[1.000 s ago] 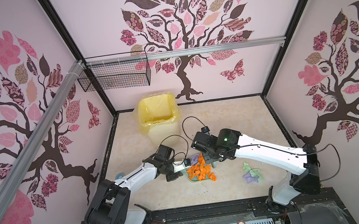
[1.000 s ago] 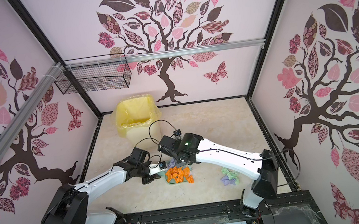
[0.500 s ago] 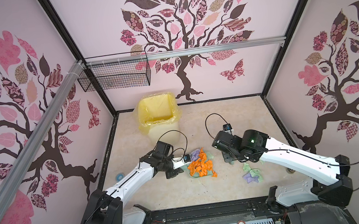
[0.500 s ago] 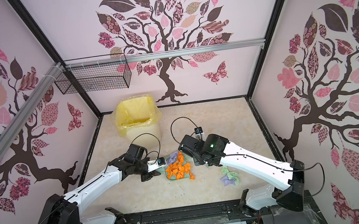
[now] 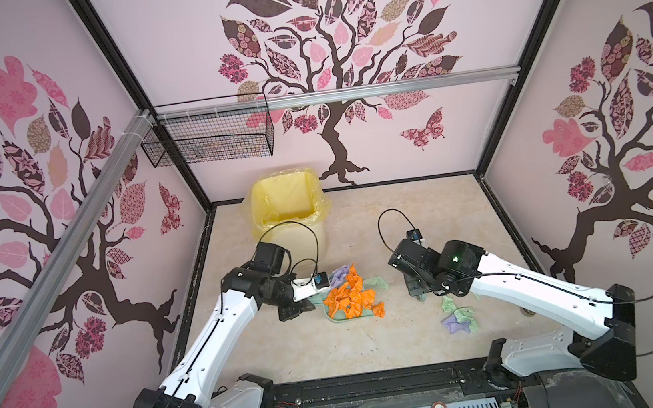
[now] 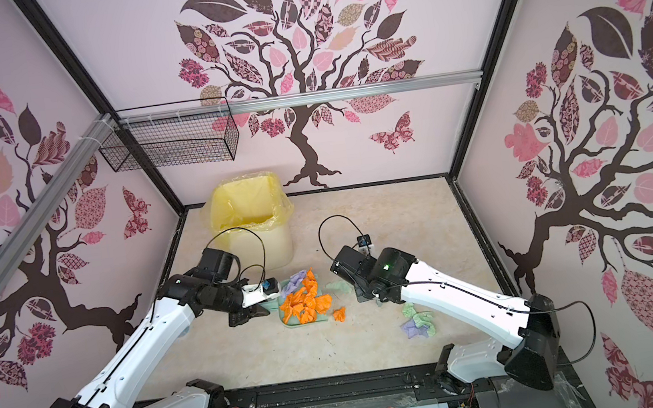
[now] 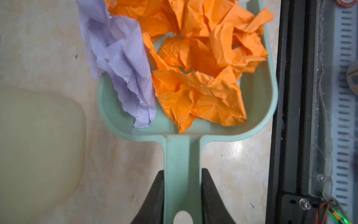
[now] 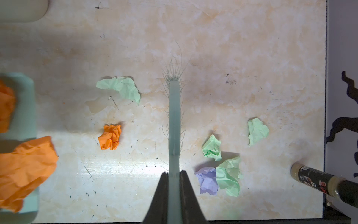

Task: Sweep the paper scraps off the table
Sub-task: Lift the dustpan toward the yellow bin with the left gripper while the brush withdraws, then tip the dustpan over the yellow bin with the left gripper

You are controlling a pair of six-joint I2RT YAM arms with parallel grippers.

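My left gripper [image 7: 182,171] is shut on the handle of the teal dustpan [image 7: 182,151], which is lifted off the table [image 5: 401,213]. Orange paper scraps [image 5: 350,296] and a lilac one [image 7: 120,58] fill the pan. My right gripper [image 8: 174,173] is shut on the teal brush [image 8: 174,116], held just right of the pan. Loose on the table near the pan are a pale green scrap [image 8: 120,88] and an orange one [image 8: 110,136]. Right of the brush lie green scraps [image 8: 212,148] and a lilac scrap [image 8: 207,180].
A yellow-lined bin [image 5: 287,205] stands at the back left, just behind the left arm. A wire basket [image 5: 209,141] hangs on the wall rail. A dark bottle [image 8: 319,180] stands at the table's right edge. The black frame [image 5: 497,210] borders the table.
My right arm has swung to the right, carrying the brush away from the dustpan towards the green and lilac cluster. The left gripper keeps the dustpan, raised and shifted slightly to the left.
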